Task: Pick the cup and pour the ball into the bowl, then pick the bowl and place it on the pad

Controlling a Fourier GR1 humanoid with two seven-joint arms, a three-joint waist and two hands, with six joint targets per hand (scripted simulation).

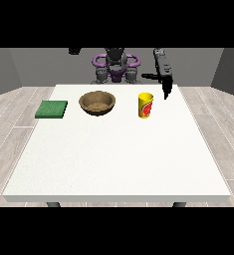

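Front view, read from the left: one green pad lies flat near the left edge of the white tabletop. Just to its right stands one brown bowl, upright, and nothing shows inside it. Further right, apart from the bowl, stands one yellow cup with a red mark on its side, also upright. The ball cannot be seen; I judge it sits inside the cup, hidden by the wall.

The hand at the view's right hangs above the far right part of the tabletop, near the cup but not touching it, pointing downward. Whether its fingers are spread or drawn together cannot be told. At the view's upper left only a small dark shape shows, which may be the other hand, raised and away from the tabletop; its fingers cannot be read either.

The task looks to be at its first step: reaching for the cup, with nothing lifted, poured or placed yet. The next move calls for bringing the right-side hand across and down to the cup's side, closing around it and keeping it upright until it is over the bowl.
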